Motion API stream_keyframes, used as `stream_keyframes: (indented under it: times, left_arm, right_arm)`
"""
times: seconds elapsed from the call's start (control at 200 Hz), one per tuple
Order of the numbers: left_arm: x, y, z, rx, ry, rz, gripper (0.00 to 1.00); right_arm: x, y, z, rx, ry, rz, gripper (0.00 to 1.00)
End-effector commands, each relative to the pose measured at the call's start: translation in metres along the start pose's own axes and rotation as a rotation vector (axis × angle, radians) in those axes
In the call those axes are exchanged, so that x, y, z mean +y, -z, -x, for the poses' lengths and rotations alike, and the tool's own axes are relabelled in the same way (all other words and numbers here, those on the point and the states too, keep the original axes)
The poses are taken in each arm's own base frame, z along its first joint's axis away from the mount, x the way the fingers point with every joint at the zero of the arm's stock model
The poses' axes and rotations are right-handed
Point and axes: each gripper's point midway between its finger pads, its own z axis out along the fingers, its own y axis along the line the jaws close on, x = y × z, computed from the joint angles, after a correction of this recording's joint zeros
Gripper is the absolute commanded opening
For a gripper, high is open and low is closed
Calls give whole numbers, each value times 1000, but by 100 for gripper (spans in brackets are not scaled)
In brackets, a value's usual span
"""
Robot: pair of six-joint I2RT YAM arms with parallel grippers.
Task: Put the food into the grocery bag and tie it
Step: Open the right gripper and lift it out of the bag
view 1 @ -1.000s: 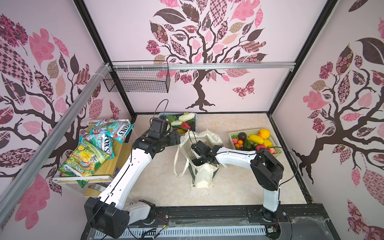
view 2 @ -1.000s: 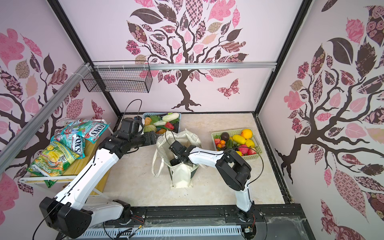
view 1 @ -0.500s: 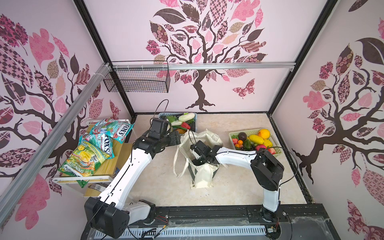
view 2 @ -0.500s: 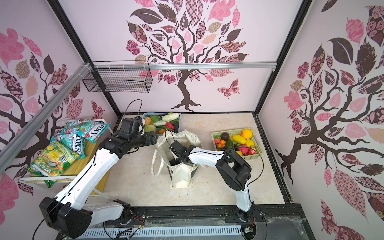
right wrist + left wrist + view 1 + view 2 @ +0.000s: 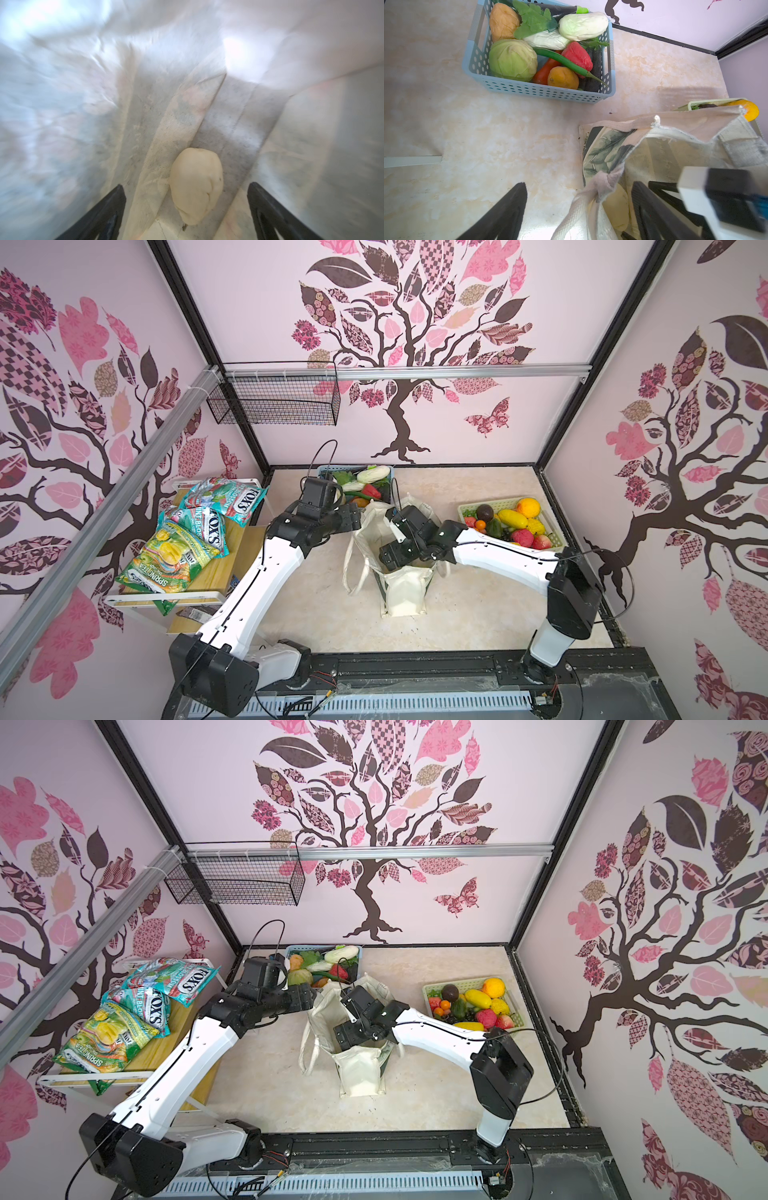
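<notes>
Deep inside the cream canvas leaf-print grocery bag, the right claw stands wide, with a pale cream toy vegetable lying loose on the bottom between its jaws. At the rim, the left claw, also wide, straddles the cloth, likely propping the mouth open.

Two arms on black rail: left arm, right arm. White link shells, black joint housings, thin black seam lines. Black cables loop off the wrists far from rail; red wires beside rail. Fingers black, tapered.
</notes>
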Motion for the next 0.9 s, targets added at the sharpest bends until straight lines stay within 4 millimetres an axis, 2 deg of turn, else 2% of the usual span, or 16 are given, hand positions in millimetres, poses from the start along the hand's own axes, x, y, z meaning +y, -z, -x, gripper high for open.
stream_keyframes:
  times: [0.0,0.15,0.26,0.45,0.65,0.775,0.895]
  left_arm:
    - [8,2,-9,3,8,31,83]
    - [15,16,-9,-18,24,56,83]
    - [19,26,-3,-41,11,82,82]
    - [19,35,2,-38,5,98,82]
    - [20,34,-7,-8,1,104,82]
    - [19,30,-13,18,-17,106,82]
    - [18,29,-12,21,-37,107,82]
  right_arm:
    - [-8,45,29,-129,1,-64,94]
    - [-12,80,42,-233,-6,-70,93]
    - [-18,100,43,-262,-11,-100,92]
    - [-41,127,35,-301,-39,-199,90]
    - [-66,157,25,-375,-96,-259,85]
    - [-83,169,19,-406,-147,-280,77]
    - [-99,172,14,-401,-184,-289,66]
